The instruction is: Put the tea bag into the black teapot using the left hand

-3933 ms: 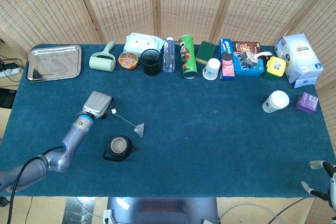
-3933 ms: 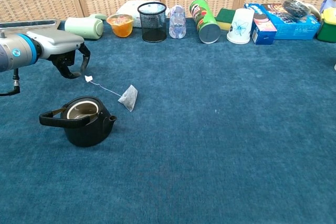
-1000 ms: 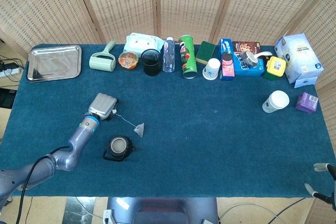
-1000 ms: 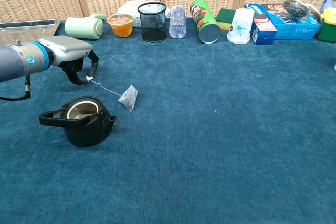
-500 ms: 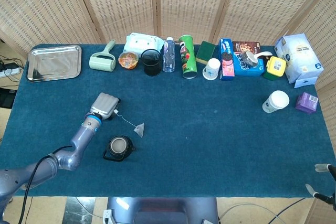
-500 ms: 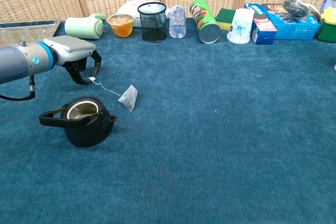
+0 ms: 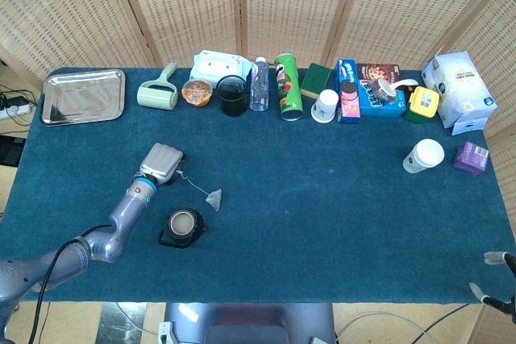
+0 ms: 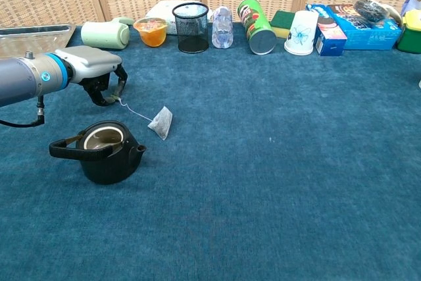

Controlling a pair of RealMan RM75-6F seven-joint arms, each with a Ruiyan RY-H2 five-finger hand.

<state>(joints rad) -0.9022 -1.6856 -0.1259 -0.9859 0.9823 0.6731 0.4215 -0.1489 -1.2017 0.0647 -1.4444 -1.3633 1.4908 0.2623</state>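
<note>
My left hand (image 8: 99, 74), fingers curled down at the tea bag (image 8: 160, 122) tag behind the black teapot (image 8: 105, 151), grasp uncertain, must pinch and lift.

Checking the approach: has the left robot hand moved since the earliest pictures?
Yes. In the chest view the left robot hand has shifted right, toward the tea bag, closing on the tag at its string's end; the teapot stayed put.

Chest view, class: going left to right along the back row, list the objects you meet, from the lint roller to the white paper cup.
Lint roller → orange food cup → black mesh pen holder → water bottle → green chips can → white paper cup.
</note>
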